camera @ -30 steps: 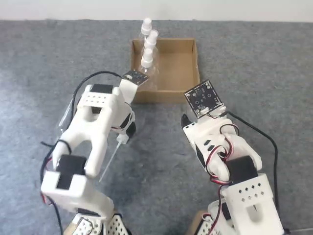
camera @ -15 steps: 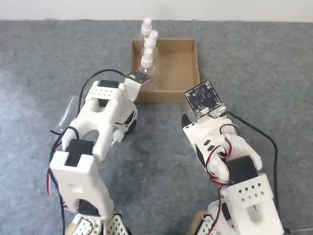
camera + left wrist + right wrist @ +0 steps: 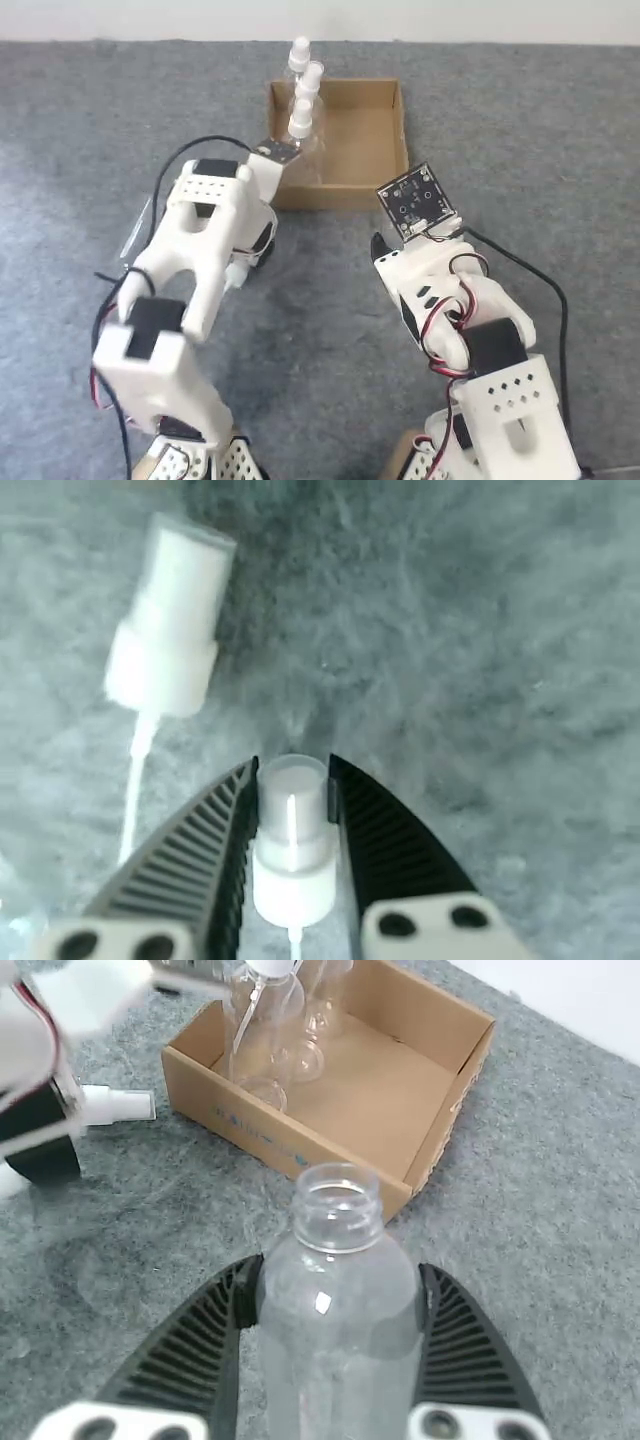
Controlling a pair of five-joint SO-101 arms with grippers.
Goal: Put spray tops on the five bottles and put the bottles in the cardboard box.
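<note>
Grey felt covers the worktop [image 3: 560,120], where the cardboard box [image 3: 340,192] holds three capped bottles [image 3: 300,122]. The left wrist view reveals the left pincer [image 3: 292,770] pinching a spray top [image 3: 292,855], with a second spray top [image 3: 165,645] lying just beside it. In the right wrist view, the right pincer [image 3: 338,1275] clamps an uncapped bottle [image 3: 335,1215] upright near the box.

Grey carpeted table [image 3: 530,130], cardboard box [image 3: 372,140] on it, loose spray top [image 3: 165,610]
</note>
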